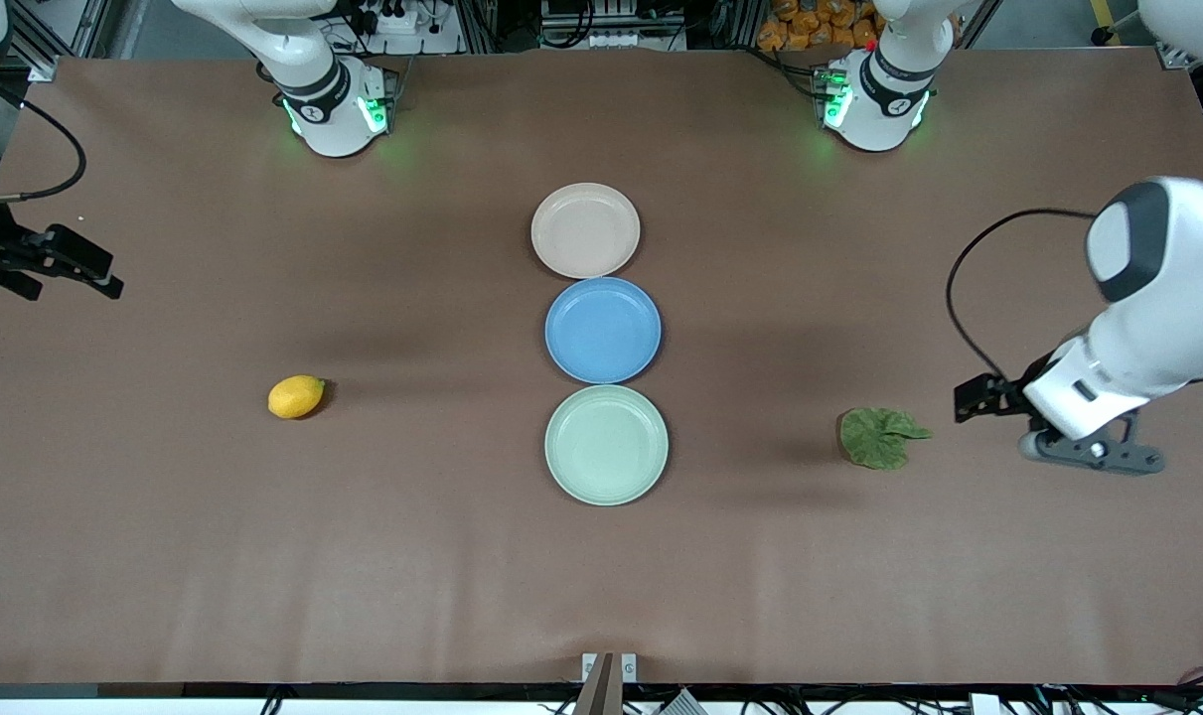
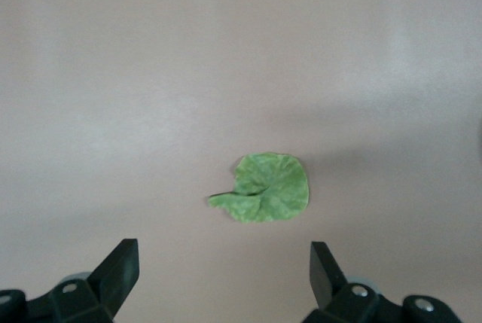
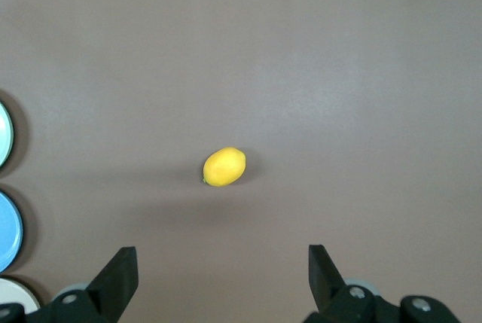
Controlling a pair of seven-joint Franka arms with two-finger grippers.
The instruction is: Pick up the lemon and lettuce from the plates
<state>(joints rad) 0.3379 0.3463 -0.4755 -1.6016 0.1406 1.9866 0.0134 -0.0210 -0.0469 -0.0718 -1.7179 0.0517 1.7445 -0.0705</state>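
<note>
My right end effector (image 1: 75, 268) hangs over the bench (image 1: 164, 556) at the right arm's end, its fingers (image 3: 113, 281) spread wide with nothing between them. The lemon (image 1: 296, 396) lies on the bare brown surface toward that same end, well apart from every plate, and it shares my right wrist view (image 3: 224, 166) with parts of the three plates at the left edge.

Down the middle runs a row of three plates, each just beside the next: the beige-pink plate (image 1: 585, 230) farthest from the front camera, the blue plate (image 1: 603, 330) between, and the mint green plate (image 1: 606, 444) nearest. All three hold nothing.

The lettuce (image 1: 879, 437) lies flat on the bench toward the left arm's end, also well apart from the plates. My left end effector (image 1: 1093, 452) hangs near it, closer to the table's end, fingers (image 2: 117, 274) parted wide and empty, the leaf (image 2: 263, 197) showing ahead of them.
</note>
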